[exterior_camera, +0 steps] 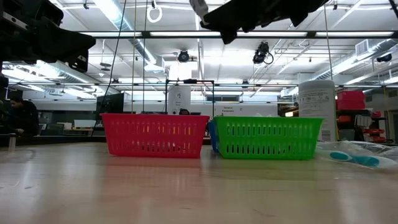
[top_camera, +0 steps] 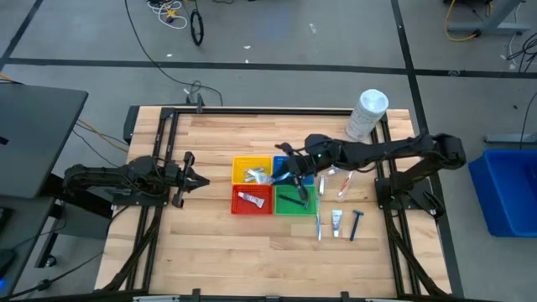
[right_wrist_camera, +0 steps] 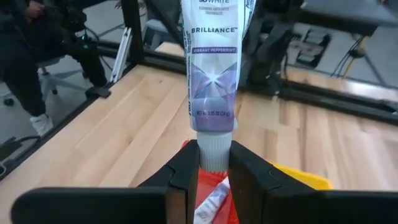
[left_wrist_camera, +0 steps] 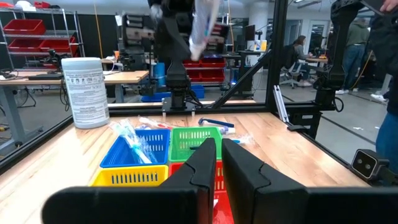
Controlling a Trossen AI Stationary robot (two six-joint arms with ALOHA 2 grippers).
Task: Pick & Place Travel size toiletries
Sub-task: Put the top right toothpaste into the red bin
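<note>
Right wrist view showed the right pincer (right_wrist_camera: 213, 163) closed on the cap of a toothpaste tube (right_wrist_camera: 212, 74), which stood up ahead of it, probably so it could drop into the red basket (top_camera: 252, 200) below, while the left pincer (top_camera: 186, 179) waited shut and empty.

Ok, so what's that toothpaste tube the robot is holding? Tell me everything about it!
The toothpaste tube is small, white at one end and fading to purple, with a sparkle picture and the words "Brilliance" and "vibrant peppermint". Its ribbed white cap is still on. The right gripper pinches it by the cap, so the rest sticks out beyond the fingers. It hangs in the air over the red basket, where another small tube already lies.
</note>
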